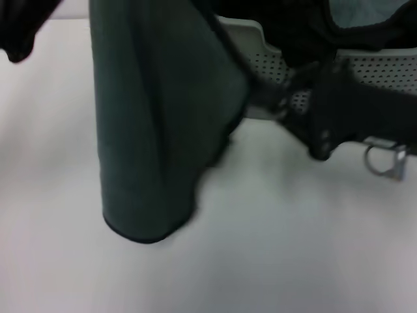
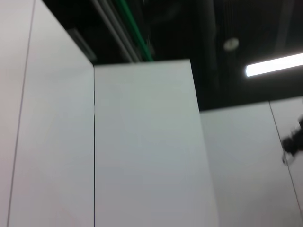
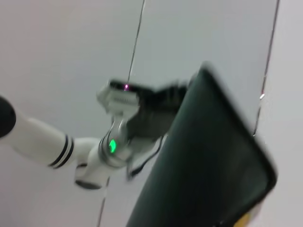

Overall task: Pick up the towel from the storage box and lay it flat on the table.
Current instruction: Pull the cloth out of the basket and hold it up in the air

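White table (image 1: 293, 248) carries the box (image 1: 384, 68) at its far right. Towel (image 1: 163, 124) hangs above the table, lifted clear of the box; gripper jaws cannot be told.

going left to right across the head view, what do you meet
bare table → hanging towel → storage box behind a dark arm → small metal ring near the right edge
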Robot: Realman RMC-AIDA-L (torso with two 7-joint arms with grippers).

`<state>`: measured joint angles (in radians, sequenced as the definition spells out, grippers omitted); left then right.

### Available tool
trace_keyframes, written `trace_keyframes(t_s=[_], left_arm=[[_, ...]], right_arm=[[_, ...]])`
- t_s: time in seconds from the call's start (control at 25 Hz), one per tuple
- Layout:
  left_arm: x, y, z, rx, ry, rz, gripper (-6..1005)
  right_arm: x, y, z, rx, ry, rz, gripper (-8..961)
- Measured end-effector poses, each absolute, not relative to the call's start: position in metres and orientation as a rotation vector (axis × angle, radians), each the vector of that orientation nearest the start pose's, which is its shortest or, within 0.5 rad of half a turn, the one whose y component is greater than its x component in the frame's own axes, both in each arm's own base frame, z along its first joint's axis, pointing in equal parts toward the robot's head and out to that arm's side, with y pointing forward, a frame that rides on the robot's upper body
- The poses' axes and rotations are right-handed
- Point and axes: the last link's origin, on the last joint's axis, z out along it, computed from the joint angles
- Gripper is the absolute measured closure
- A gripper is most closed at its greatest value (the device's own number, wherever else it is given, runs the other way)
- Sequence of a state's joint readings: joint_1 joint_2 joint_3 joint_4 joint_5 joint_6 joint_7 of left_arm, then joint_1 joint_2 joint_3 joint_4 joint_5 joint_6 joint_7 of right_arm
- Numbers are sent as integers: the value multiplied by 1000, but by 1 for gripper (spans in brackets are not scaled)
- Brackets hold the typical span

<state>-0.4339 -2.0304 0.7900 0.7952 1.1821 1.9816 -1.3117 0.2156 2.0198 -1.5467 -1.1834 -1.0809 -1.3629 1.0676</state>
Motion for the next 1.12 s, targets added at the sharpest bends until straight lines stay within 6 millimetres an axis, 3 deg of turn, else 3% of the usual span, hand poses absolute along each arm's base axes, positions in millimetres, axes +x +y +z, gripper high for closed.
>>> trace_keyframes(t_s=[0.2,0.48,0.84,1.12], left_arm=[[-200,296,114,-2508,70,-1446,979],[-190,304,106,-2610,107,-1203,979],[-194,324,85,-2535,-14,-938,979],[-182,334,95,-2491,16,-933,978]], right_arm=[[146,292,50,-2446,-260,1172,933],[132,301,92,-2343,-357,1115,927],[135,283,88,-2497,-327,1024,919],[140,297,110,-2399,-325,992,913]])
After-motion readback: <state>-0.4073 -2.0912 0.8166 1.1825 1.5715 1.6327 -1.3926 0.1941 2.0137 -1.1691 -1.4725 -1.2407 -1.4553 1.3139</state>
